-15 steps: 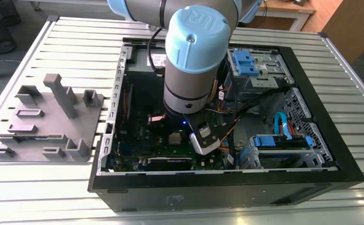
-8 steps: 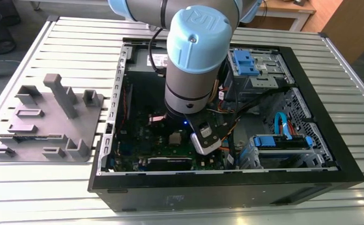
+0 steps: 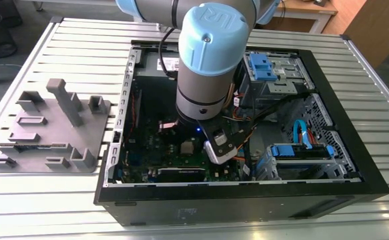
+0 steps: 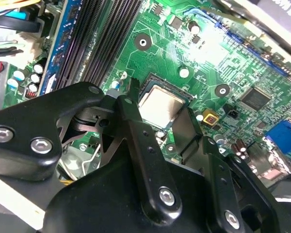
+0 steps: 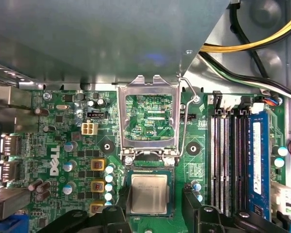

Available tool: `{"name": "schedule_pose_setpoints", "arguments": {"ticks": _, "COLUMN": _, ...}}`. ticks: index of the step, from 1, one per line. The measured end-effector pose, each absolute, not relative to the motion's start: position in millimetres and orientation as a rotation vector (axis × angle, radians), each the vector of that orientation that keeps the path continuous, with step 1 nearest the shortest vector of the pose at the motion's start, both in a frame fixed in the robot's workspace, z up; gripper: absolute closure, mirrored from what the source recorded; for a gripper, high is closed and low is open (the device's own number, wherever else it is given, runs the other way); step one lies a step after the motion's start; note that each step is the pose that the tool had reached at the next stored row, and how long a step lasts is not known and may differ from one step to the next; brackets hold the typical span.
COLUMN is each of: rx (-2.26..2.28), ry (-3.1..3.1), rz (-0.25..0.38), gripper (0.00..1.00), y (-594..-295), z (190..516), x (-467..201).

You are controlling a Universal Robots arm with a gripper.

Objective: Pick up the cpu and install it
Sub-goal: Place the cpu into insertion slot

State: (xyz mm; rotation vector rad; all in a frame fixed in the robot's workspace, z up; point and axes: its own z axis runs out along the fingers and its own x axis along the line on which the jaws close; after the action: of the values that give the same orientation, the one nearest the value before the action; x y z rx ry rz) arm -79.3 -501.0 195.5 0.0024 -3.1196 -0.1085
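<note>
The cpu (image 5: 149, 194) is a small square chip with a silver-grey top. It lies flat in the open socket on the green motherboard (image 5: 77, 160), and it also appears in the second wrist view (image 4: 160, 104) and the exterior view (image 3: 187, 147). My gripper (image 5: 153, 200) hangs just above it with its black fingers (image 5: 194, 206) spread to either side of the chip. A gap shows between the chip's edge and one finger, so the gripper (image 4: 161, 104) is open. The hinged socket plate (image 5: 148, 116) stands folded back beyond the cpu.
The board lies inside an open black computer case (image 3: 354, 150) on a slatted metal table. Memory slots (image 5: 233, 160) and yellow and black cables (image 5: 252, 43) crowd the socket, and blue drive bays (image 3: 301, 150) sit at the exterior view's right. A grey holder plate with blocks (image 3: 47, 130) sits at the exterior view's left.
</note>
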Motion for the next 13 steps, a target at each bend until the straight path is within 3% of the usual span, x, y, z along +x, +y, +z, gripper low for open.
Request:
{"name": "schedule_pose_setpoints", "arguments": {"ticks": 9, "rx": 0.002, "ry": -3.12, "rz": -0.108, "gripper": 0.46, "y": -501.0, "z": 197.0, "x": -79.3}}
{"name": "schedule_pose_setpoints", "arguments": {"ticks": 13, "rx": 0.002, "ry": -3.12, "rz": -0.108, "gripper": 0.6, "y": -501.0, "z": 197.3, "x": -79.3}}
